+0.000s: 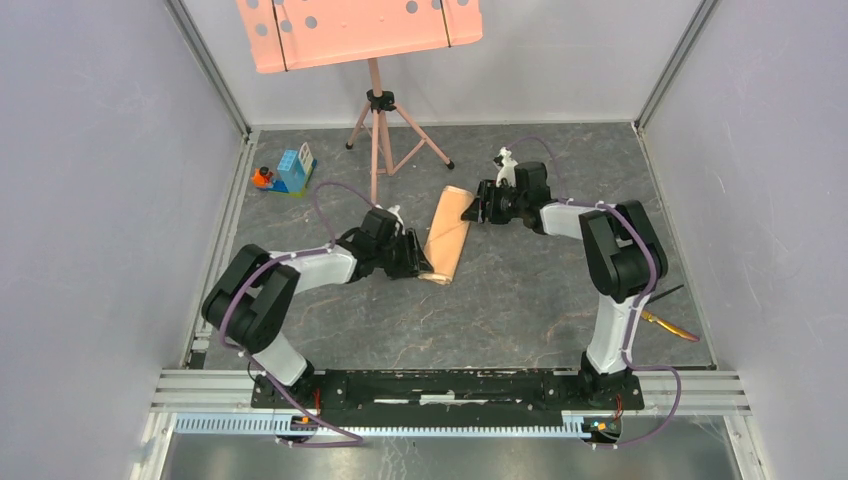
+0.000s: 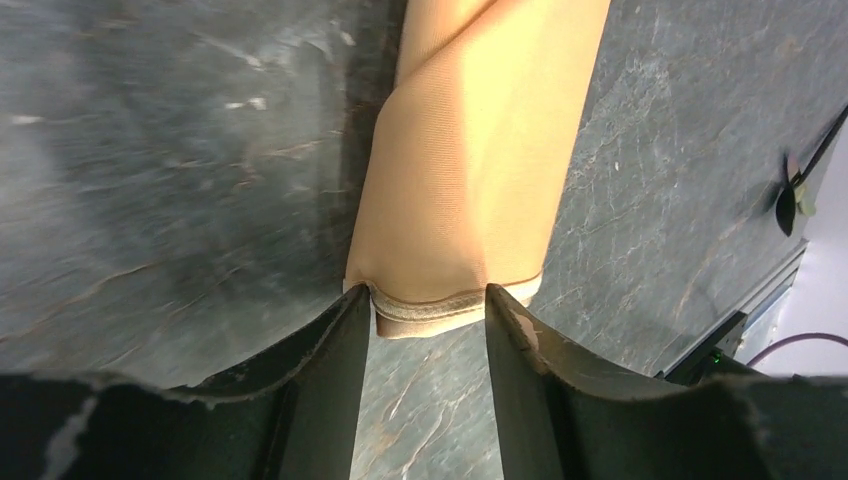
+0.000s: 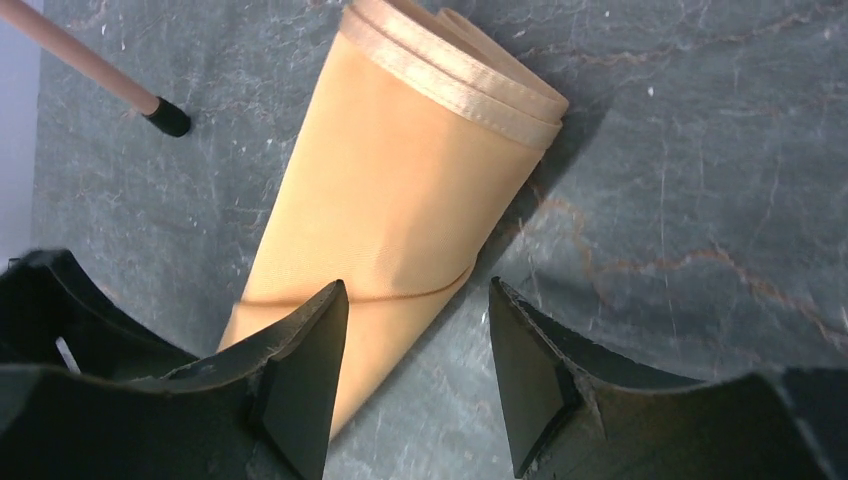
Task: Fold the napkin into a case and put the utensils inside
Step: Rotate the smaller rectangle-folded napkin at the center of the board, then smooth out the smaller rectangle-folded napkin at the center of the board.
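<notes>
The napkin is folded into a narrow peach-tan case lying on the dark table between both arms. My left gripper is open at its near end. In the left wrist view the case has its hemmed end between my spread fingertips, and the left gripper is empty. My right gripper is open at the case's far end. In the right wrist view the case reaches under one finger, and the right gripper holds nothing. The utensils, black and gold-orange, lie at the right table edge.
A salmon-pink music-stand tray on a tripod stands at the back; one foot shows in the right wrist view. Toy blocks sit at the back left. Aluminium rails border the table. A black utensil tip shows in the left wrist view.
</notes>
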